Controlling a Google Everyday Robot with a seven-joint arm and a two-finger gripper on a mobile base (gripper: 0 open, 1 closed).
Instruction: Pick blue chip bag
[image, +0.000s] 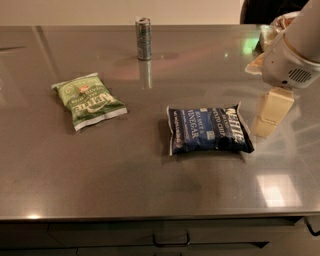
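We see the blue bag (209, 131) lying flat mid-table (125, 175), label up, nothing on it. Our gripper (270, 114) hangs just beside the bag's right end as we view it, low over the steel and lined up for an approach, we judge. Wide or narrow, we cannot tell. The green bag (89, 100) lies well apart and the can (144, 38) stands at the back, so neither crowds the grab.

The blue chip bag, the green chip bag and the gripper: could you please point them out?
blue chip bag (209, 130): camera view, its middle.
green chip bag (89, 101): camera view, its middle.
gripper (271, 115): camera view, cream end, right of the blue chip bag.
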